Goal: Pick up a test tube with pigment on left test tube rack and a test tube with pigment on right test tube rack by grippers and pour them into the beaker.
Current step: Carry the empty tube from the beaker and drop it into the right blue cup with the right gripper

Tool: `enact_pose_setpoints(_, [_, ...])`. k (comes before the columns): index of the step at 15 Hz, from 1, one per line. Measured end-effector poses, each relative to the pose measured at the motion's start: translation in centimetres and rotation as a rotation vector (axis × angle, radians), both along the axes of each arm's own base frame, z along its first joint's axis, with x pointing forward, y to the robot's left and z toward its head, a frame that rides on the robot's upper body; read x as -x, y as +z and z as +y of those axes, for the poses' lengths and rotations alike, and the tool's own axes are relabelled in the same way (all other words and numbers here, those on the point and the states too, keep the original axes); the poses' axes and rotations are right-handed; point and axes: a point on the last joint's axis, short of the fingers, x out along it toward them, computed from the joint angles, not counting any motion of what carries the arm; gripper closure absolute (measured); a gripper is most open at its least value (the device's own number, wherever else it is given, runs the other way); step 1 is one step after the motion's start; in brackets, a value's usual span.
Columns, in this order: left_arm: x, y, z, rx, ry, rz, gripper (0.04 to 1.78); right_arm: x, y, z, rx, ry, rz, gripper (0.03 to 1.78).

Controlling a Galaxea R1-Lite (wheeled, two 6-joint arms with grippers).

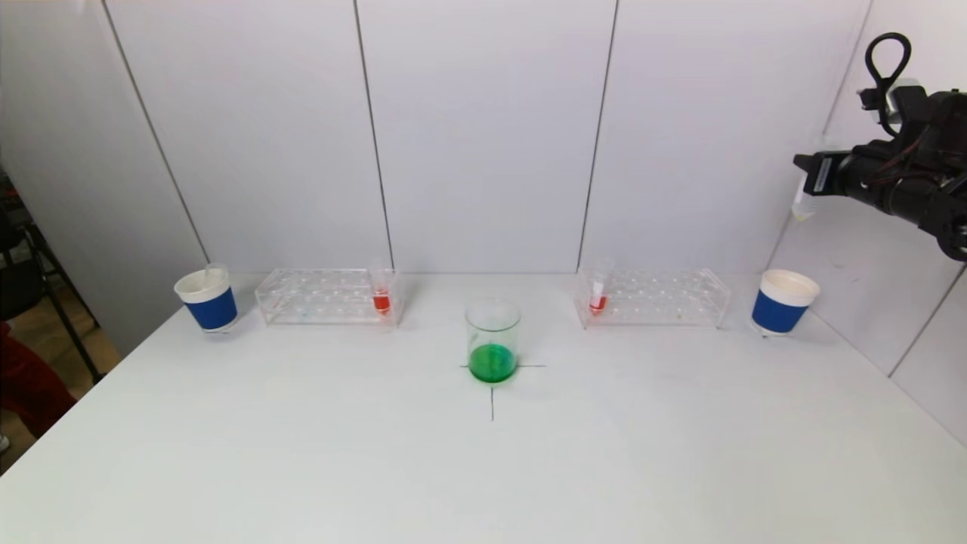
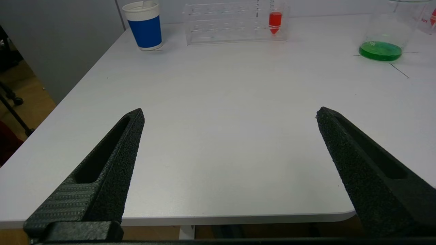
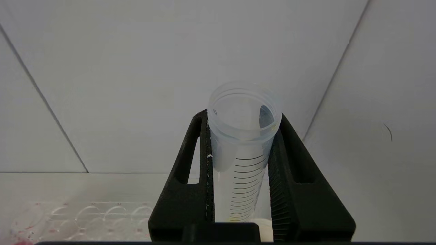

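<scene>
The right gripper (image 3: 240,163) is raised high over the desk's right rear corner, its black fingers (image 3: 190,177) pressed against the sides of a clear graduated plastic test tube (image 3: 242,149) that looks drained — only a faint yellowish trace shows near its tip. Directly below it, at the right rear of the white desk (image 1: 483,468), stands a blue-banded white paper cup (image 1: 783,302), which is probably where this spent tube is meant to go. The clear glass beaker (image 1: 492,341), on the cross mark at the desk's centre, already holds a shallow layer of green liquid, so at least one pour appears done. Still to be dealt with: one tube of red pigment (image 1: 381,291) upright at the inner end of the clear left test tube rack (image 1: 325,296) along the rear edge, and another red-filled tube (image 1: 598,291) at the inner end of the clear right test tube rack (image 1: 653,296). A second blue-banded cup (image 1: 206,298) at the left rear corner holds an emptied tube. The left gripper (image 2: 230,114) hangs off the near left edge, fingers spread wide with nothing between them — idle.
</scene>
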Motion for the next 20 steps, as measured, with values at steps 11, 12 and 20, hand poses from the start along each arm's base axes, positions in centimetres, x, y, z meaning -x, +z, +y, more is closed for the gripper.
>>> enact_pose_setpoints(11, [0.0,0.0,0.0,0.000,0.000,0.000,0.06,-2.1,-6.1,-4.7,-0.033,-0.061,0.049,1.30])
enact_pose_setpoints(12, [0.0,0.0,0.0,0.000,0.000,0.000,0.06,-2.4,-6.8,-4.9,-0.034,-0.062,0.051,1.30])
enact_pose_setpoints(20, [0.0,0.0,0.0,0.000,0.000,0.000,0.06,-3.9,-11.6,-5.4,-0.049,-0.063,0.108,1.30])
